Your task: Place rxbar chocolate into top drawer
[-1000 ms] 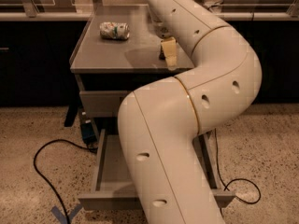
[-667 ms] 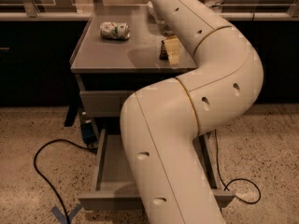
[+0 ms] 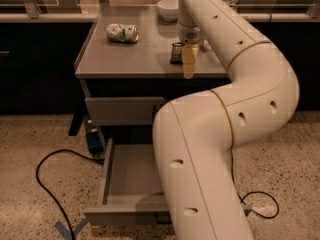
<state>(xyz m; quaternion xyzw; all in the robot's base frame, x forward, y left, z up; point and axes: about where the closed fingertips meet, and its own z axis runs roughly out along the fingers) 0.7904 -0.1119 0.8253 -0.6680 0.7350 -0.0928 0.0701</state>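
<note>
The rxbar chocolate (image 3: 176,53), a small dark bar, lies on the grey counter top (image 3: 135,59) near its right front part. My gripper (image 3: 188,59) hangs over the counter just right of the bar, very close to it; whether it touches the bar I cannot tell. The top drawer (image 3: 121,110) under the counter top shows a flat grey front and is closed. A lower drawer (image 3: 131,176) is pulled out and looks empty. My large white arm (image 3: 225,124) covers the right half of the cabinet.
A white and green can (image 3: 122,32) lies on its side at the counter's back left. A white bowl (image 3: 168,9) stands at the back. A black cable (image 3: 55,184) loops on the speckled floor left of the open drawer.
My gripper has shifted slightly right and toward the counter's front edge. The dark bar now shows beside it. The can and the drawers have not moved.
</note>
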